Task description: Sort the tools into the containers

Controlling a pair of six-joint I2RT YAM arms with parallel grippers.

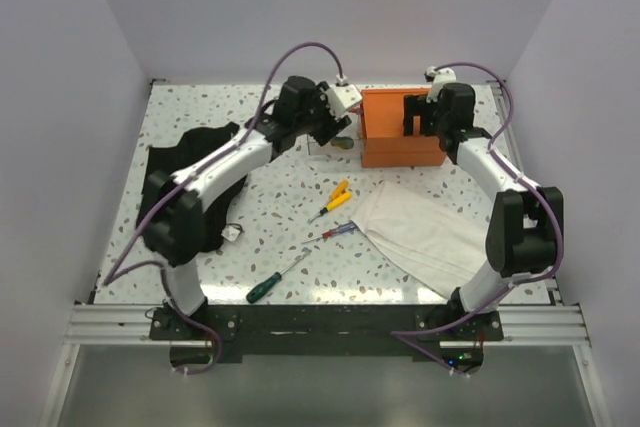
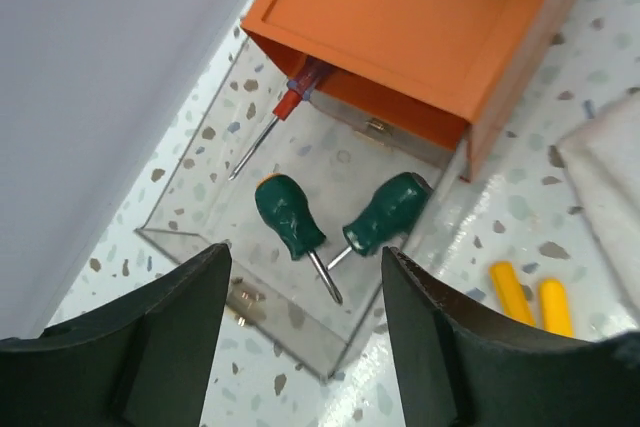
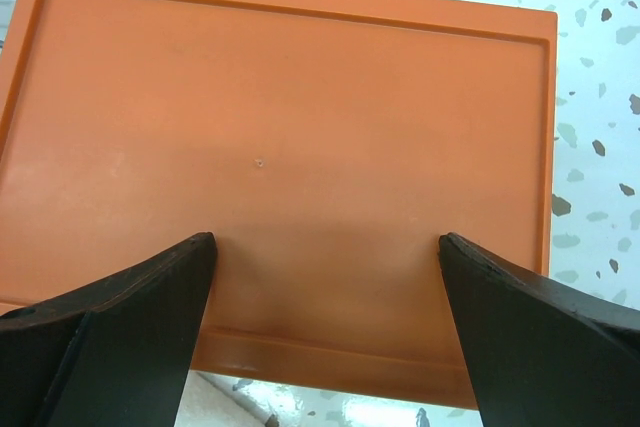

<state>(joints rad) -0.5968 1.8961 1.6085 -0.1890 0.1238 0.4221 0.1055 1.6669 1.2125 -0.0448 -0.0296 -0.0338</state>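
Observation:
The orange box (image 1: pixel 400 132) stands at the back middle of the table. One clear shallow drawer (image 2: pixel 290 319) is pulled out of its left face. In the drawer lie two stubby green screwdrivers (image 2: pixel 285 215) (image 2: pixel 388 212) and a thin red-handled screwdriver (image 2: pixel 285 107), partly under the box (image 2: pixel 420 27). My left gripper (image 2: pixel 305 347) is open and empty, above the drawer's front edge. My right gripper (image 3: pixel 325 277) is open and spread over the box's flat top (image 3: pixel 280 127), at its near edge. I cannot tell whether it touches.
On the table lie two yellow-handled tools (image 1: pixel 336 197), a red-and-blue screwdriver (image 1: pixel 338 232) and a long green-handled screwdriver (image 1: pixel 270 285). A white cloth (image 1: pixel 420 232) lies front right of the box. Black fabric (image 1: pixel 195 162) lies at the left under my left arm.

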